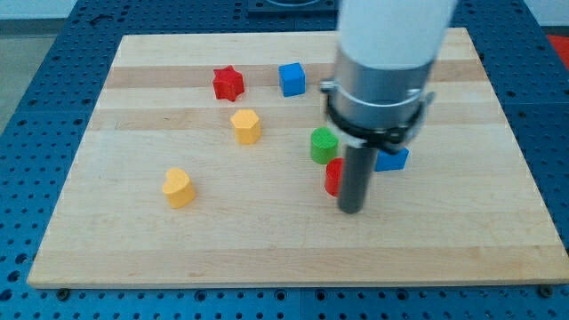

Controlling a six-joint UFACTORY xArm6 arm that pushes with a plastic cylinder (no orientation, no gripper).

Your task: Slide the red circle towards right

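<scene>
In the camera view my tip (352, 210) sits right of the counter's (267, 258) centre, just on the right of the red circle (333, 177), which is half hidden behind the rod; to push it rightward, I judge the tip should first round to its left side, clear of the green block (324, 144) above it. There is no claw on this arm, only a smooth dark rod. The blocks look like matte plastic on pale striped wood: a red star (228, 83), a blue cube (291, 78), two yellow blocks (246, 126) and another blue block (392, 160) behind the rod.

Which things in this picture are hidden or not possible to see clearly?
- Red circle: the rod covers its right part, camera view.
- Blue block at the view's right: partly behind the arm, shape unclear.
- My tip: whether it touches the red circle cannot be told.
</scene>
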